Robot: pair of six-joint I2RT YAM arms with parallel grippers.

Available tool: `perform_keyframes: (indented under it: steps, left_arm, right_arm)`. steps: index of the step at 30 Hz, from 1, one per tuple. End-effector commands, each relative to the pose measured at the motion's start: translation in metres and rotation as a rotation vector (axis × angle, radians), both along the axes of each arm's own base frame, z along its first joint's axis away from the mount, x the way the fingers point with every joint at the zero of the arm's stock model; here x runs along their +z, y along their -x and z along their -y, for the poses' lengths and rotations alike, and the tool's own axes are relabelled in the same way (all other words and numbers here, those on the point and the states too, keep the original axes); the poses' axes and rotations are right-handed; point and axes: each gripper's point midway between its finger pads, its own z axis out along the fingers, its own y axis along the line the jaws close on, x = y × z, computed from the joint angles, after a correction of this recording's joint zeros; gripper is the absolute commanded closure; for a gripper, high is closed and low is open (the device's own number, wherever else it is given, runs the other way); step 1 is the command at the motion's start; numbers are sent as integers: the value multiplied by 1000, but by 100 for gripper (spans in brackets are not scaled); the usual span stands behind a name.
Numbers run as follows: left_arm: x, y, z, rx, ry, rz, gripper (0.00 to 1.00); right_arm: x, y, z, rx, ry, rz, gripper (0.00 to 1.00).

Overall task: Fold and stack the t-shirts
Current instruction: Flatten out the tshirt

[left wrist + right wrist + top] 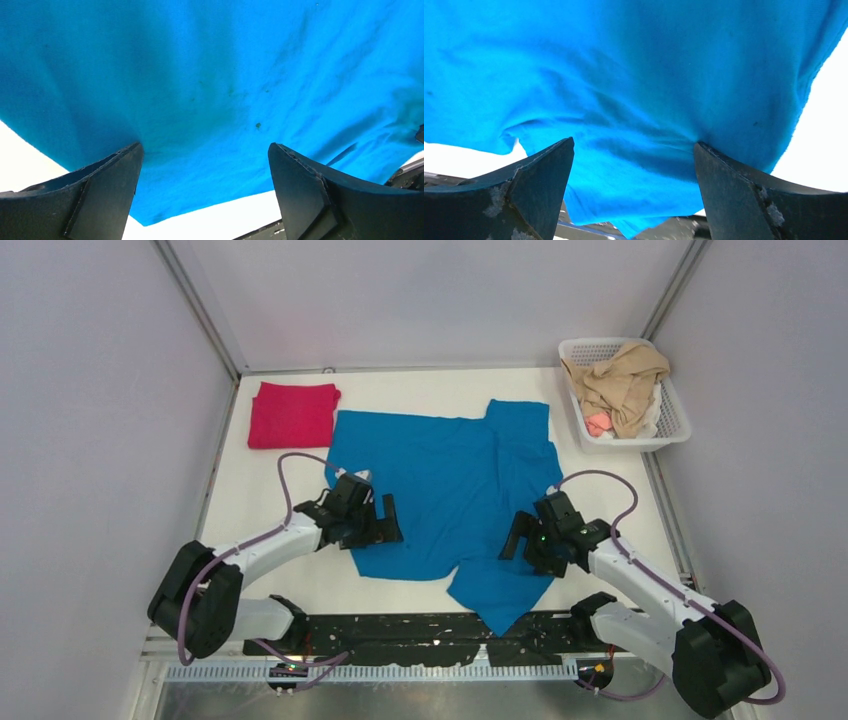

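The blue t-shirt [440, 490] is spread flat mid-table. Its long axis looks to be laid roughly left to right, with one sleeve pointed toward the far edge and the other flopped toward the near edge. The crimson t-shirt [292, 415] is parked folded at the far-left corner, right beside it. The left gripper [205, 150] is set on the blue cloth's left part, jaws wide apart. The right gripper [634, 145] is planted on the right part, also spread. A white basket [630, 444] of beige cloth is tucked far right.

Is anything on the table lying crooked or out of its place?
Yes. The blue shirt lies crooked and wrinkled, and its near corner hangs over the near edge of the table. The red shirt is folded neatly.
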Motion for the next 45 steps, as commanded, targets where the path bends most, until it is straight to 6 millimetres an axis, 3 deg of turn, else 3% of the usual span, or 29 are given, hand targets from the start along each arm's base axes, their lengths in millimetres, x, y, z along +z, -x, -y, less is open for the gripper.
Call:
perform_keyframes:
  steps: [1,6,8,10,12,14,15,16,17,18,19,22,26,27,28,38,41,45]
  left_arm:
    - [-28,53,-34,1,-119,-176,0]
    - [-20,52,-39,-1,-141,-161,0]
    - [-10,46,-43,12,-163,-134,0]
    - [6,34,-44,17,-173,-68,0]
    - [30,12,-40,35,-160,25,0]
    - [57,-12,-34,48,-150,122,0]
    - [68,-25,-33,63,-156,154,0]
    - [79,-35,-32,65,-160,171,0]
    - [88,-48,-31,61,-161,183,0]
    - [99,-66,-30,72,-161,199,0]
    - [104,-80,-30,90,-160,200,0]
    - [105,-113,-32,108,-169,163,0]
    - [96,-147,-27,85,-183,142,0]
    - [94,-156,-25,82,-172,130,0]
    - [84,-160,-25,82,-173,98,1]
    - [24,-186,-18,87,-166,-66,0]
    - [12,-194,-15,93,-160,-107,0]
    - [0,-208,-8,99,-119,-169,1]
  right_arm:
    - [-14,52,44,-88,162,-193,5]
    - [-8,43,49,-92,182,-182,5]
    - [9,27,54,-88,219,-121,5]
    - [37,2,57,-82,249,-14,5]
    - [80,-37,53,-94,250,139,5]
    - [105,-69,46,-105,237,239,5]
    - [108,-88,40,-107,228,270,5]
    - [124,-106,33,-110,201,315,5]
    - [120,-126,27,-101,203,320,5]
    - [135,-147,23,-115,196,368,5]
    - [121,-161,24,-114,225,327,5]
    - [113,-212,18,-143,230,304,5]
    - [83,-248,12,-143,226,242,5]
    - [84,-257,13,-151,219,246,5]
    - [67,-261,14,-155,226,208,5]
    - [6,-281,26,-175,168,57,5]
    - [-6,-289,31,-187,140,21,5]
    - [-2,-309,32,-179,106,27,5]
